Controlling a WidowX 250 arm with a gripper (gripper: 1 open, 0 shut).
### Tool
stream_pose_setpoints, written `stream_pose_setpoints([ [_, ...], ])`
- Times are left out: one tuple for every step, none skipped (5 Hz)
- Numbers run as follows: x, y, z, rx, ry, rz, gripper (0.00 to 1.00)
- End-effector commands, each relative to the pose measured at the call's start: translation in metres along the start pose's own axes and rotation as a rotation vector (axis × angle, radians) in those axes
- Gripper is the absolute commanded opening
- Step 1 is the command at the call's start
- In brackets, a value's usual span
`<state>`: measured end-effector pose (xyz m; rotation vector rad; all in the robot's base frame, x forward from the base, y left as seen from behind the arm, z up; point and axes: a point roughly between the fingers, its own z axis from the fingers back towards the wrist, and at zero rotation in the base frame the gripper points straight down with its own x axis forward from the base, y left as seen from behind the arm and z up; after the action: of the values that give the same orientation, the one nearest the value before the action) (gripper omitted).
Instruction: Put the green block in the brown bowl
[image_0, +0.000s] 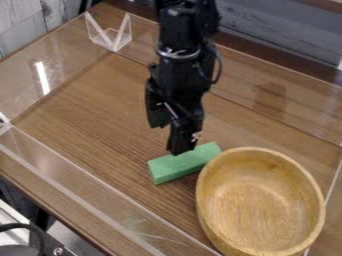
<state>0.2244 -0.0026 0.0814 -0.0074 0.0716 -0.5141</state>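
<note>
A flat bright green block (179, 166) lies on the wooden table, its right end close to the rim of the brown bowl (262, 203). The bowl is a wide, shallow, light wooden dish at the lower right with nothing in it. My black gripper (177, 132) points down and hangs just above the block's upper edge, near its middle. Its fingers stand apart with nothing between them. The arm reaches down from the top of the picture.
Clear plastic walls (80, 210) fence the wooden table on all sides. A clear plastic stand (108, 33) sits at the back left corner. Bare wood stretches across the left half of the table.
</note>
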Motion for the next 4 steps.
stream_pose_setpoints([
  [0.0, 0.0, 0.0, 0.038, -0.067, -0.02, 1.0],
  [-0.001, -0.003, -0.01, 0.053, -0.093, -0.042, 1.0],
  [-0.001, -0.003, -0.016, 0.056, -0.108, -0.062, 1.0],
  [-0.001, -0.001, -0.022, 0.055, -0.117, -0.073, 1.0],
])
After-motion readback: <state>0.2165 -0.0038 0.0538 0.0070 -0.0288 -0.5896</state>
